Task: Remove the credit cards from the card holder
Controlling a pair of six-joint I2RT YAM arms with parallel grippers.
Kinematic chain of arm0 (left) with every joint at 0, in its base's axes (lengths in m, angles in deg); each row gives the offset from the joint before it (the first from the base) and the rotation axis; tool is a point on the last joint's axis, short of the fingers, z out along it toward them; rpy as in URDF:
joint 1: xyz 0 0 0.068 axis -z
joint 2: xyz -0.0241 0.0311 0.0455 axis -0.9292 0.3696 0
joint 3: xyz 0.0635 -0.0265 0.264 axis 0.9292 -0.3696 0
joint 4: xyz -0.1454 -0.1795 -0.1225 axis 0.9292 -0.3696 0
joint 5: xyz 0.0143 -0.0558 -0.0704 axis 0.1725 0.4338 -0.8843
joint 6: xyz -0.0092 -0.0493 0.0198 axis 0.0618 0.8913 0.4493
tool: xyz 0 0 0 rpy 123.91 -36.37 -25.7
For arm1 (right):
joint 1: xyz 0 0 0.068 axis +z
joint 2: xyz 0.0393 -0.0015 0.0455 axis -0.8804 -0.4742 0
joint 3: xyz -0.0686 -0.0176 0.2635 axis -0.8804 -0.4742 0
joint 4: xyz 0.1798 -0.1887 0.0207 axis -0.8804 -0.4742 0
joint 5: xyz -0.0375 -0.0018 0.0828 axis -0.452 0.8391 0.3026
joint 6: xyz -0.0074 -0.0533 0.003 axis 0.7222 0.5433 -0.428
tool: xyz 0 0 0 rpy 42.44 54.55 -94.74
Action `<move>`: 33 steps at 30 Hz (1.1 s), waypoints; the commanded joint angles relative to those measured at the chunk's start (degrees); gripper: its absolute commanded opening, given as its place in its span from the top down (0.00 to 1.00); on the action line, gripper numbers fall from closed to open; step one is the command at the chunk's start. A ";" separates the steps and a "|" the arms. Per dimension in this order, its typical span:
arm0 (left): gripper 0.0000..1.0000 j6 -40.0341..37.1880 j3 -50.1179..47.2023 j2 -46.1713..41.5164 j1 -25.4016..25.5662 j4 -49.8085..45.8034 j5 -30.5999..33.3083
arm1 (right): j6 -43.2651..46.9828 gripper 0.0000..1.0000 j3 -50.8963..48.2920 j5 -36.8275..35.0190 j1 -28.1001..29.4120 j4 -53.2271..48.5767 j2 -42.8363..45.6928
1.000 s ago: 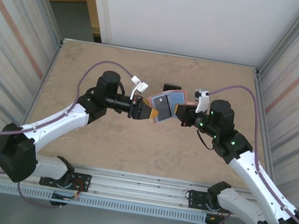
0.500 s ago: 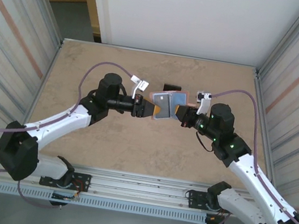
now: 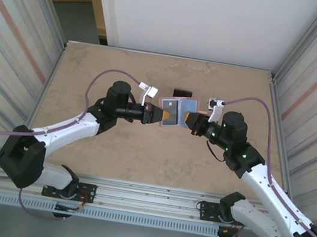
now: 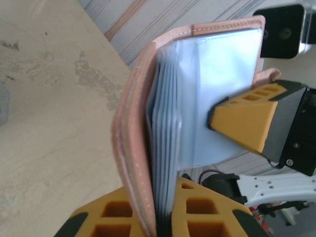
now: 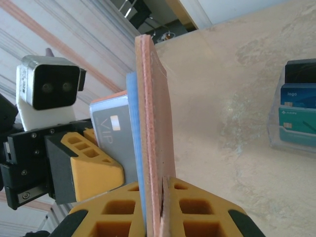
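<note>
Over the middle of the sandy surface [image 3: 86, 76], the left gripper [image 3: 155, 115] at 9 o'clock and the right gripper [image 3: 189, 120] at 3 o'clock each had their jaws clamped on opposite edges of the open salmon card holder [image 3: 175, 110]. It was held roughly flat in the air, with a grey VIP card [image 5: 116, 143] showing inside. Beyond it at 12 o'clock, black, blue and teal credit cards [image 5: 298, 116] stood in a clear stand [image 5: 275, 126].
</note>
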 commanded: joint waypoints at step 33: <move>1.00 -5.00 -5.76 0.86 -2.03 -13.39 1.61 | 0.65 0.51 8.11 -24.32 -0.08 -24.70 -6.99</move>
